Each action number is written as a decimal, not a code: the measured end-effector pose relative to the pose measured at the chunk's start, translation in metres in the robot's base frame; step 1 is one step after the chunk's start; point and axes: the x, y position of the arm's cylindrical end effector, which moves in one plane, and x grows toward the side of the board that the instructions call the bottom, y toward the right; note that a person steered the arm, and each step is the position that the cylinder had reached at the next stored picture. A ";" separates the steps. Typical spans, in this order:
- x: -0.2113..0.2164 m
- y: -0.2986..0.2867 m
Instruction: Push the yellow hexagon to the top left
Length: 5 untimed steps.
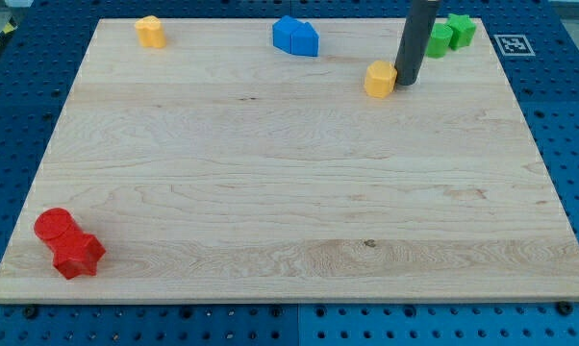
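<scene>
A yellow hexagon (pixel 380 79) lies on the wooden board (pixel 289 192) near the view's top, right of centre. My tip (pixel 406 83) stands right beside the hexagon's right side, touching it or nearly so. The dark rod rises from there out of the view's top. A second yellow block (pixel 150 32), its shape unclear, sits near the board's top left corner.
Two blue blocks (pixel 296 37) sit together at the top centre. Two green blocks (pixel 450 34) sit at the top right, just behind the rod. A red cylinder (pixel 54 226) and a red block (pixel 79 255) touch each other at the bottom left corner.
</scene>
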 end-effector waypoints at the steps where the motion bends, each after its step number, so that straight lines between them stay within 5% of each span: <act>1: 0.002 -0.001; 5: 0.016 -0.011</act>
